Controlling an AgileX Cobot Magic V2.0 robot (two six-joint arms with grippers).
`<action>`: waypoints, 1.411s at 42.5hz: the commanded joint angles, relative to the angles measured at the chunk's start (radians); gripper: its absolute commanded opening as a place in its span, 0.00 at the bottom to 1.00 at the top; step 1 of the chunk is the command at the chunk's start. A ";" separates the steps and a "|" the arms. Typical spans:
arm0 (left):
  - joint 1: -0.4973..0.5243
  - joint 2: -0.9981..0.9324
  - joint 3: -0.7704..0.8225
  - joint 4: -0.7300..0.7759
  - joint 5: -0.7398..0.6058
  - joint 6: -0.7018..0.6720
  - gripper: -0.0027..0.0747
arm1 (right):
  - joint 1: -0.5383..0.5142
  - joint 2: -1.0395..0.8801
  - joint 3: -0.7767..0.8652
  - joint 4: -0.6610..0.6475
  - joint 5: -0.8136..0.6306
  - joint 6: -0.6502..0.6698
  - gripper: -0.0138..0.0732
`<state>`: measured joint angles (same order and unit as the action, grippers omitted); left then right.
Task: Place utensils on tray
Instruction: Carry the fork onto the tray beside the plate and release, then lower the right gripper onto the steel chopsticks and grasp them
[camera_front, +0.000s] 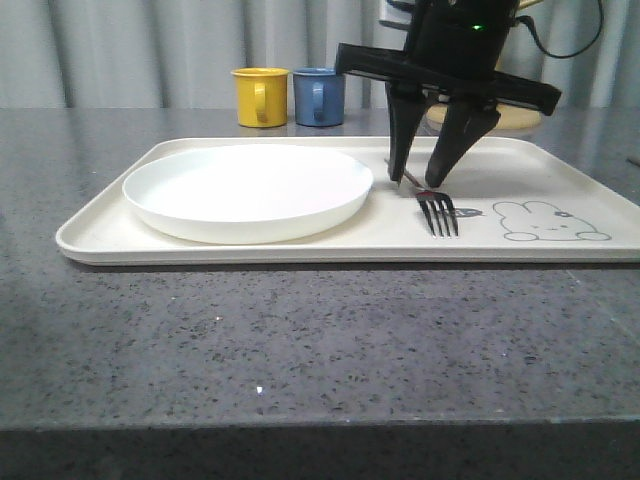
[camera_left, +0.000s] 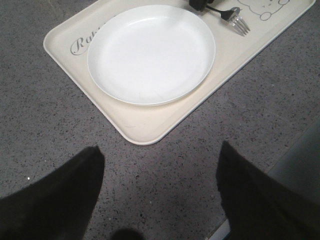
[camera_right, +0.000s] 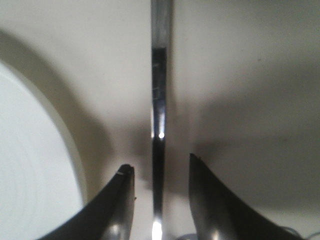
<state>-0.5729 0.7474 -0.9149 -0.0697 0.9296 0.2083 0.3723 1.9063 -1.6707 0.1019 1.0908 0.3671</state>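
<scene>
The silver fork (camera_front: 437, 212) lies on the cream tray (camera_front: 100, 235), right of the round white plate (camera_front: 247, 190) and beside the printed rabbit. My right gripper (camera_front: 416, 183) stands low over the fork's handle, fingers pointing down and open. In the right wrist view the handle (camera_right: 159, 100) runs between the two fingers (camera_right: 125, 200) of the right gripper (camera_right: 160, 167), with a gap on each side. My left gripper (camera_left: 160, 147) hangs open over bare table near a corner of the tray (camera_left: 145, 125), holding nothing. The plate (camera_left: 150, 52) and fork (camera_left: 235, 17) are in its view.
A yellow mug (camera_front: 260, 96) and a blue mug (camera_front: 319, 96) stand behind the tray at the back. A pale rounded object (camera_front: 520, 118) sits behind the right arm. Dark speckled tabletop (camera_front: 300, 350) stretches in front of the tray.
</scene>
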 joint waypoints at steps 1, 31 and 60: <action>-0.009 -0.001 -0.026 -0.013 -0.072 -0.007 0.65 | -0.002 -0.118 -0.035 -0.064 0.026 -0.066 0.51; -0.009 -0.001 -0.026 -0.013 -0.072 -0.007 0.65 | -0.483 -0.336 0.168 -0.091 0.201 -0.382 0.51; -0.009 -0.001 -0.026 -0.013 -0.072 -0.007 0.65 | -0.514 -0.167 0.192 -0.093 0.139 -0.396 0.47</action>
<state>-0.5729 0.7474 -0.9149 -0.0714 0.9281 0.2083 -0.1365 1.7817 -1.4585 0.0154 1.2300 -0.0191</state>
